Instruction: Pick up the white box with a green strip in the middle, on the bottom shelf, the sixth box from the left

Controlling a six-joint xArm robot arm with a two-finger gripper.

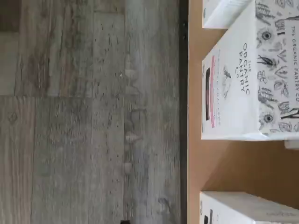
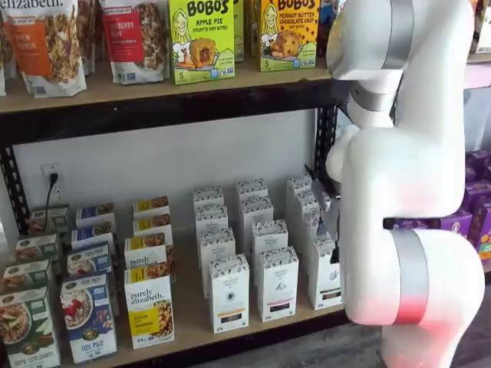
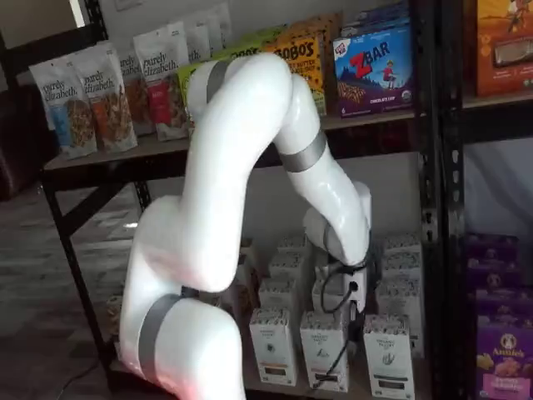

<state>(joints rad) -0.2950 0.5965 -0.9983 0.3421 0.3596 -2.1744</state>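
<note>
Wrist view: grey wood-look floor (image 1: 93, 116) fills most of the picture, ending at the black front rail (image 1: 183, 116) of the tan bottom shelf (image 1: 224, 163). On that board stands a white carton (image 1: 243, 79) printed "The Organic Pantry Co", with a pink strip. A bare stretch of board separates it from another white carton's corner (image 1: 247, 207).

In both shelf views the bottom shelf (image 2: 192, 322) carries rows of boxes running back toward a white wall (image 2: 153, 161). The coloured cereal boxes (image 2: 88, 318) sit at the left and three files of white cartons at the right. The white box (image 2: 325, 282) (image 3: 387, 354) stands upright at the front of the rightmost file, at the shelf's front edge. It is just beside its neighbour (image 3: 323, 350), with a narrow gap between them. I cannot make out its strip colour from here.

The upper shelf (image 2: 153, 84) holds granola bags and Bobo's boxes (image 2: 201, 38).

The arm (image 3: 241, 192) reaches down in front of the shelves. The gripper (image 3: 354, 310) is low in front of the white files, close to the white box. Its fingers are spread wide with nothing between them.
</note>
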